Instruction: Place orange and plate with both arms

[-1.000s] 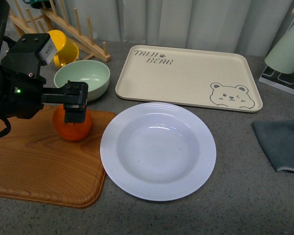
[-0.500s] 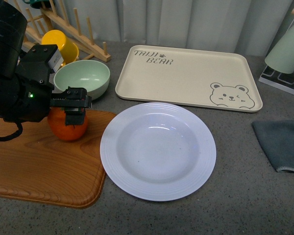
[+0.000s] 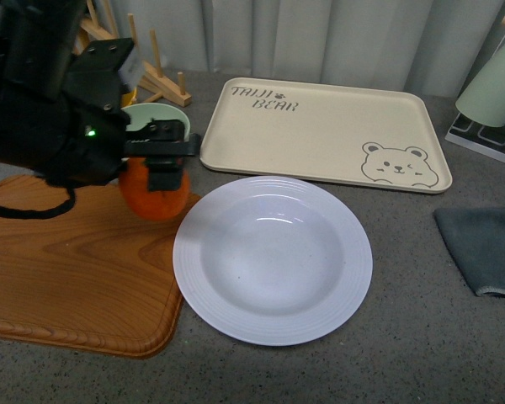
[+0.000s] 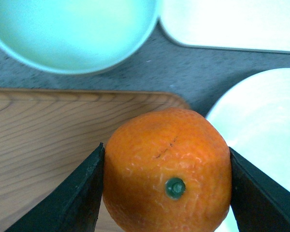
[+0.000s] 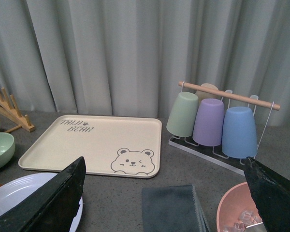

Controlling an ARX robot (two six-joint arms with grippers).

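Observation:
My left gripper (image 3: pixel 164 168) is shut on the orange (image 3: pixel 154 191) and holds it above the right end of the wooden cutting board (image 3: pixel 67 269), just left of the plate. In the left wrist view the orange (image 4: pixel 167 169) sits between the two black fingers (image 4: pixel 72 193), its green stem spot facing the camera. The white deep plate (image 3: pixel 273 258) lies on the grey table in front of the bear tray; its edge shows in the left wrist view (image 4: pixel 261 121) and the right wrist view (image 5: pixel 19 193). My right gripper (image 5: pixel 166 203) is open and empty, raised above the table's right side.
A pale green bowl (image 3: pixel 164 122) stands behind the orange. The beige bear tray (image 3: pixel 324 135) lies at the back. A grey cloth (image 3: pixel 484 244) is at the right, a cup rack (image 5: pixel 217 121) behind it, a pink bowl (image 5: pixel 239 210) nearby, a wooden rack (image 3: pixel 151 71) far left.
My left gripper has lifted the orange off the cutting board and carried it to the right, toward the plate. The plate has not moved.

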